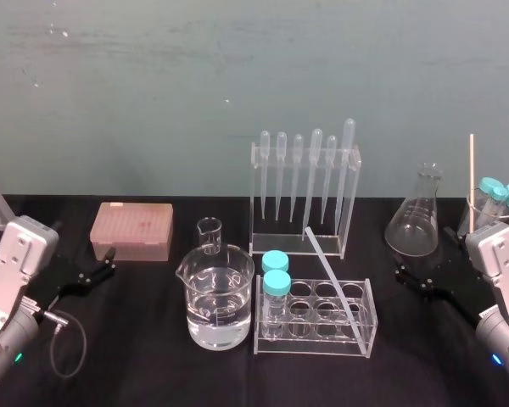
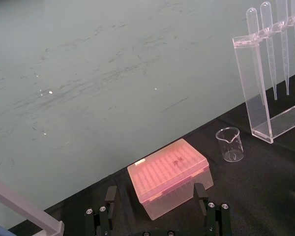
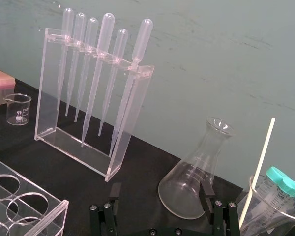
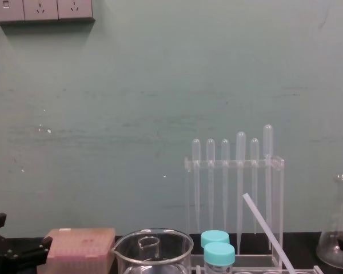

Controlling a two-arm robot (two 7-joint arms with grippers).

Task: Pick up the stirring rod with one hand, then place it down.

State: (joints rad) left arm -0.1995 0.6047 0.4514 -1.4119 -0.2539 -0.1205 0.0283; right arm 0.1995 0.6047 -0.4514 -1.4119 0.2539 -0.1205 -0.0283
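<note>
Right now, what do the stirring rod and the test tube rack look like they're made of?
Stirring rod: glass or clear plastic, I can't tell which; translucent, whitish, smooth and evenly thick. Test tube rack: probably clear acrylic; flat see-through plates with bright edges and round holes.

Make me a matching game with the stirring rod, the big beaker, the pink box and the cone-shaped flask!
Things:
1. stirring rod
2. big beaker
3. pink box
4. cone-shaped flask

Places or states:
A. on the table's left side
B. leaning slantwise across the test-tube rack
C. on the table's right side
D. holding clear liquid

Right pairs: 1-B, 2-D, 3-A, 4-C.
</note>
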